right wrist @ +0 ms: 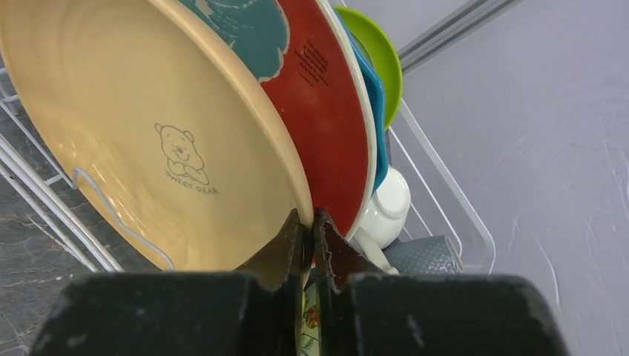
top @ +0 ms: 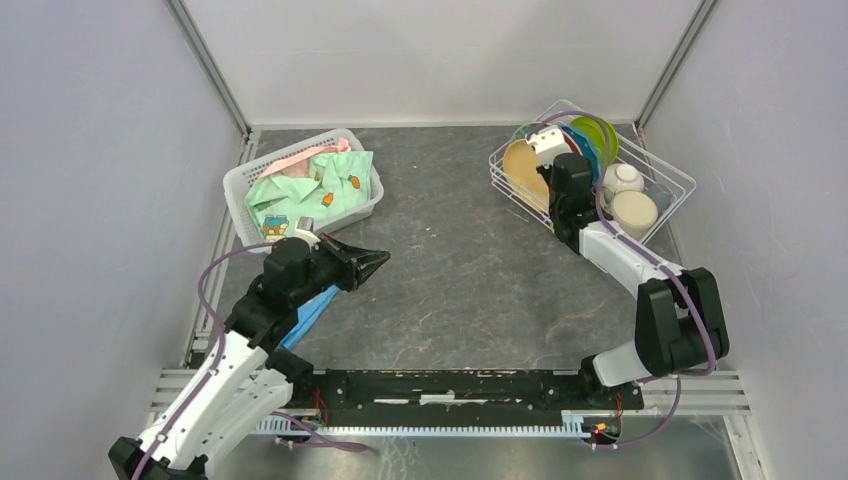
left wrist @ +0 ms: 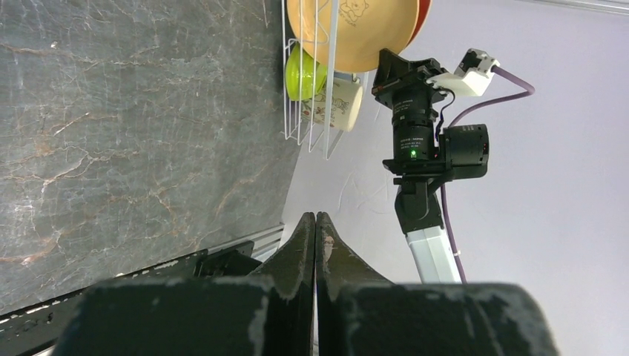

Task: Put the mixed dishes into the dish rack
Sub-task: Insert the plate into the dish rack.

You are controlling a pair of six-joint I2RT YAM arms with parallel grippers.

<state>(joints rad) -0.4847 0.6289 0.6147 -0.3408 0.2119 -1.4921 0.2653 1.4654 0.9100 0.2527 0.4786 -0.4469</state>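
The white wire dish rack (top: 672, 178) stands at the back right. In it stand a cream bear-print plate (right wrist: 170, 126), a red plate (right wrist: 326, 111) and a lime-green plate (right wrist: 382, 55), beside a white bowl (top: 625, 178) and a beige mug (left wrist: 341, 104). My right gripper (right wrist: 310, 219) is shut on the lower rim of the cream plate (top: 523, 165), over the rack. My left gripper (top: 385, 258) is shut and empty above the table on the left; its closed fingertips show in the left wrist view (left wrist: 315, 219).
A white plastic basket of clothes (top: 300, 190) sits at the back left. A folded blue cloth (top: 310, 310) lies under my left arm. Grey walls close in both sides and the back. The rack's wire wall (right wrist: 445, 185) runs close to the right wall.
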